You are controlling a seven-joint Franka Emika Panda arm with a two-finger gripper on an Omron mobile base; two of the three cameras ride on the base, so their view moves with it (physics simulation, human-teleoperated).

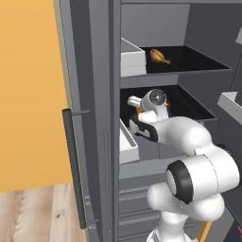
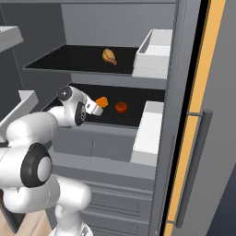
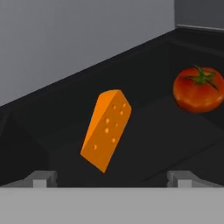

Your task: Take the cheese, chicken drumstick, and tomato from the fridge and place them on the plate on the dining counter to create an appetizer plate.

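- Inside the open fridge [image 2: 83,27], the tool [image 3: 112,180] hangs wide-jawed, empty, just before the cheese [image 3: 106,129], lined up to straddle it
- Tomato [image 3: 197,89] waits beside on the same shelf; chicken drumstick [image 2: 109,56] one shelf above

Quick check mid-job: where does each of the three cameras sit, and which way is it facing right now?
Left base view: behind the arm's left, facing the open fridge; white arm lower right.
Right base view: behind its right, same fridge; arm lower left.
Hand view: on the hand, looking along the open end effector at the shelf.
Shared: cheese, tomato; base views share the chicken drumstick.
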